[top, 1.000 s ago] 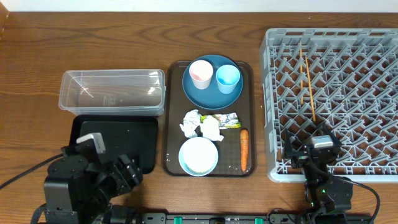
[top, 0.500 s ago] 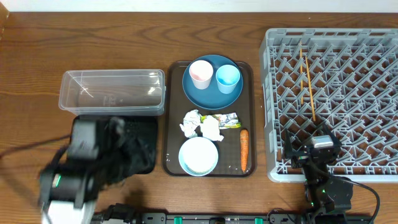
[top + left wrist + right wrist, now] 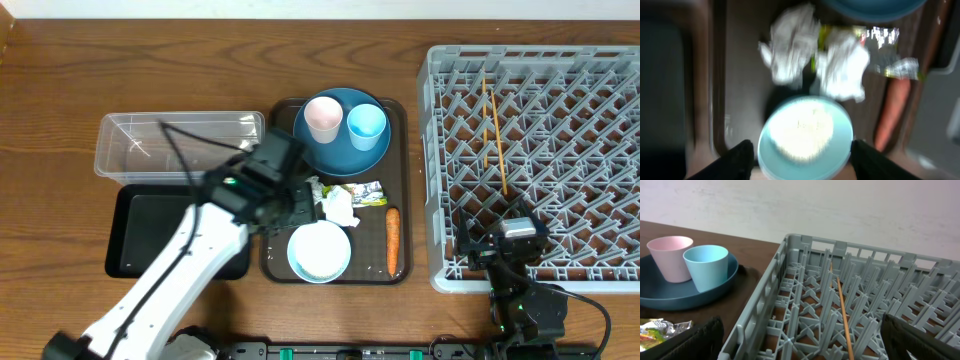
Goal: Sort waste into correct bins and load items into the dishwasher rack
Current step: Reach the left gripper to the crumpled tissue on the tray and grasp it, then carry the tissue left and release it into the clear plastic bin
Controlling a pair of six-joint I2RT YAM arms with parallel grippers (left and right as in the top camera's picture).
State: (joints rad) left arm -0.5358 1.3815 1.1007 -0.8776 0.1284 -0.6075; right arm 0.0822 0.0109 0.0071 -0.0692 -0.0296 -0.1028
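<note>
Left gripper [image 3: 805,164] has swung right, off the black tray [image 3: 145,215] and over the brown serving tray [image 3: 368,262]. I judge waste pickup starts here. Fingers apart, nothing held. Crumpled paper wads [image 3: 790,47] lie just past my tips, far side. White bowl [image 3: 805,132] sits directly beneath. Right gripper [image 3: 800,347] is spread wide at the near edge of the dishwasher rack [image 3: 805,280].

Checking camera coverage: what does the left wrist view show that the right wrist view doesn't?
Only left wrist: two paper wads, the bowl and the carrot. Only right wrist: two chopsticks in the rack, a pale cup and a blue cup. Both: the rack, the plate and the wrapper.
</note>
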